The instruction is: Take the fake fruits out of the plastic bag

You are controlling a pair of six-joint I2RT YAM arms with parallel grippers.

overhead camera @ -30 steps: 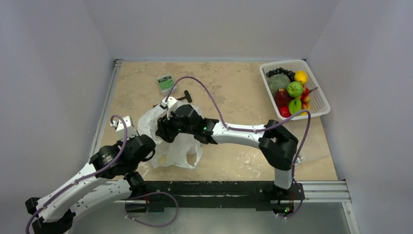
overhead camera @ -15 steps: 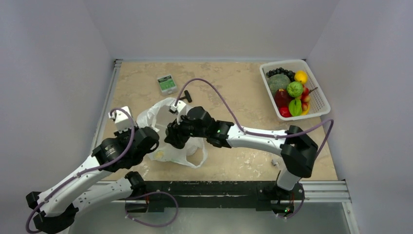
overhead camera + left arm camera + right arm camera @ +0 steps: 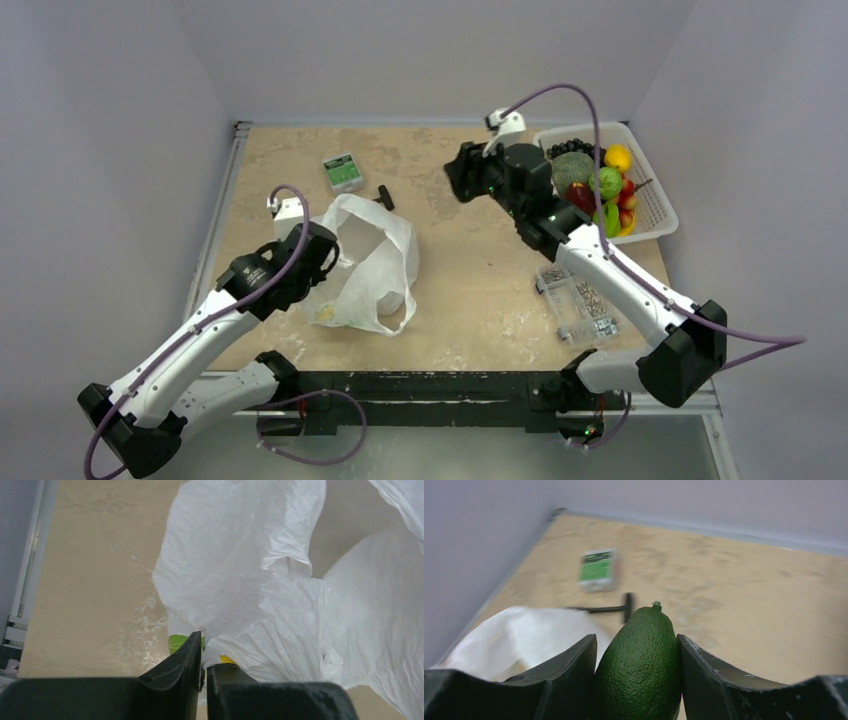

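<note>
Left arm: reaches forward and inward from the near-left corner, wrist angled toward the bag (image 3: 372, 262).
Left end effector (image 3: 318, 250): jaws all but closed, only a slit between them, nipping a fold of the bag's left edge.
Right arm: stretched from its near-right base far up the tabletop (image 3: 470, 270), elbow low, wrist raised and turned left.
Right end effector (image 3: 462, 172): jaws partly apart, clamped on both sides of an avocado (image 3: 639, 665), stem end pointing away from the wrist.
Bag: on the left half of the tabletop, crumpled, mouth gaping toward the far side, one loop handle trailing at the near right.
Basket (image 3: 658, 212): far-right corner, holding several fruits (image 3: 604, 183), just right of the right wrist.
Other items: a clear box of screws (image 3: 580, 300) beside the right forearm; a green packet (image 3: 342, 171) and a black T-tool (image 3: 380, 197) beyond the bag.
Top view only: both arm poses, the basket, the box, and a yellowish shape (image 3: 325, 315) showing through the bag's near-left corner.
Left wrist view only: the pinch itself, with green and yellow patches at the fingertips; whether they are print or something inside cannot be told.
Right wrist view only: the avocado, hidden from above by the end effector; the bag, packet and T-tool lie blurred behind it.
</note>
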